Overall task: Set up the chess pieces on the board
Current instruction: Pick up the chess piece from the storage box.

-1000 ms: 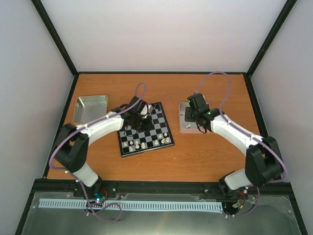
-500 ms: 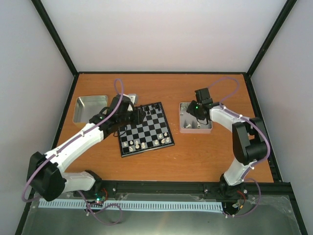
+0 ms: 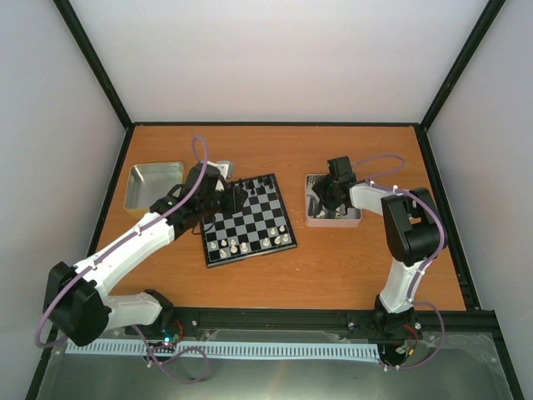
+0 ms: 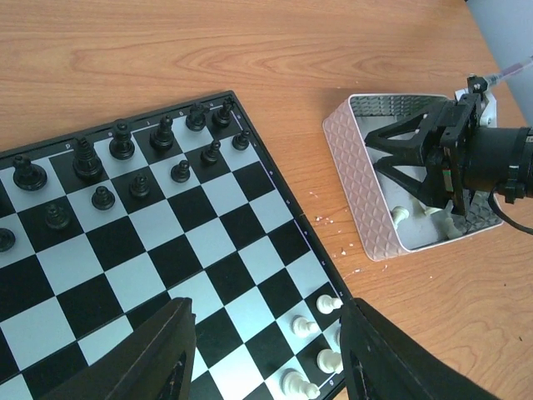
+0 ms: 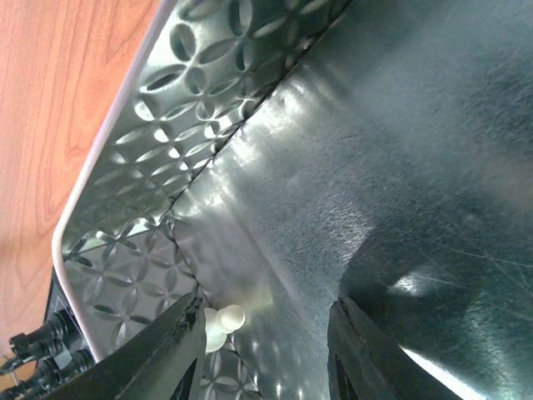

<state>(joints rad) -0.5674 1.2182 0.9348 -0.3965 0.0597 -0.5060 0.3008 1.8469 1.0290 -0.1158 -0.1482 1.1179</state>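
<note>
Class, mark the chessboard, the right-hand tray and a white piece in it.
chessboard [image 4: 179, 250], left wrist view, a bare middle square.
tray [image 4: 358, 183], left wrist view, its patterned side wall.
white piece [image 5: 225, 321], right wrist view, its head.

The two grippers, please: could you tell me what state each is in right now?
Left gripper: open, empty, above the board.
Right gripper: open inside the tray, a white chess piece beside one finger, not gripped.

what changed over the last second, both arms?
Left gripper pulled back from over the board toward its left edge, now open and empty. Right gripper lowered into the right tray, open around a cream piece, not gripping yet. Board and tray stayed put.
</note>
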